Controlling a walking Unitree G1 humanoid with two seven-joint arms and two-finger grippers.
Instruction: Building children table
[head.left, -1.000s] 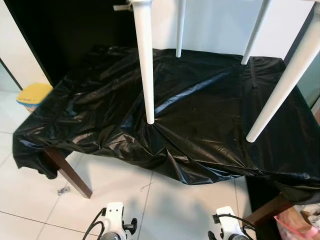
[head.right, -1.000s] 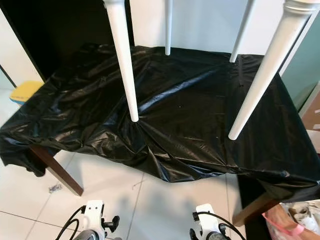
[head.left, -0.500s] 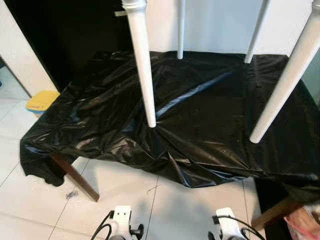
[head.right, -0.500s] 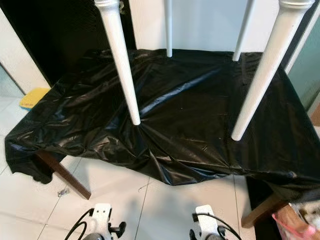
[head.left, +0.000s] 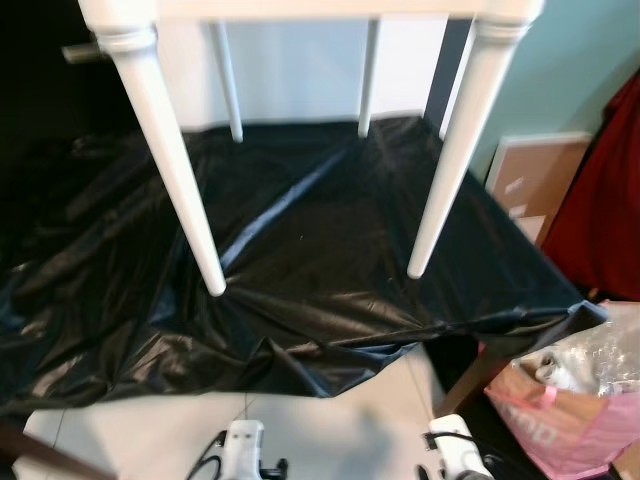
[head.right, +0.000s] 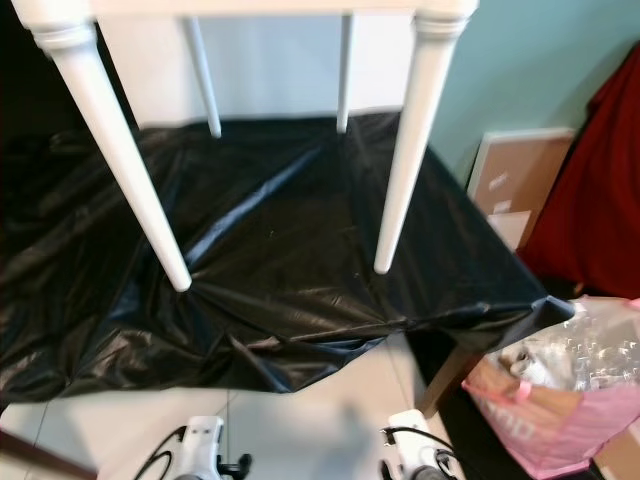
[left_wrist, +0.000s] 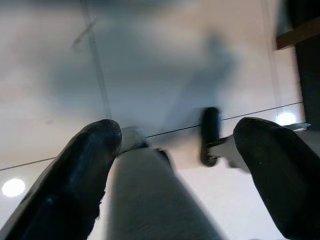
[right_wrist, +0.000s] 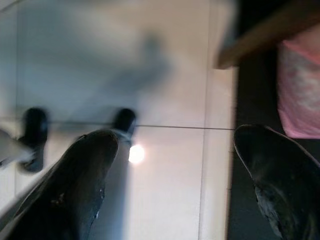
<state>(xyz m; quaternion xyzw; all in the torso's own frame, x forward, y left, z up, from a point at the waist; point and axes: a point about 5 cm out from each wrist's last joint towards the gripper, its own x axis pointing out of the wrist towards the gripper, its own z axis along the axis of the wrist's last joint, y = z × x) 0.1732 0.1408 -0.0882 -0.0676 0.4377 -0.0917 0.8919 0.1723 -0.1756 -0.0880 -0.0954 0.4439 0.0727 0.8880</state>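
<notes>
1. The left end effector (left_wrist: 175, 165) hangs low over the tiled floor (left_wrist: 150, 60), its two black fingers (left_wrist: 75, 185) spread wide and gripping nothing. The right end effector (right_wrist: 170, 175) hangs likewise, released and empty, with a pink bag (right_wrist: 300, 85) close off one side of it.
2. Both arms look idle, so the risk lies in the body's motion rather than in a grasp. The blur suggests the robot is turning or walking.
3. The white children's table (head.left: 300, 10) stands upright, its four legs (head.left: 170, 170) resting on a black plastic sheet (head.left: 300, 250) that covers a larger table.
4. The sheet is slick and rumpled, bunched at the near legs. A nudge could slide the white table towards the edge.
5. The pink bag (head.right: 560, 400) sits beside the wooden leg (head.right: 445, 375), near the robot's right side. A step there could snag it.
</notes>
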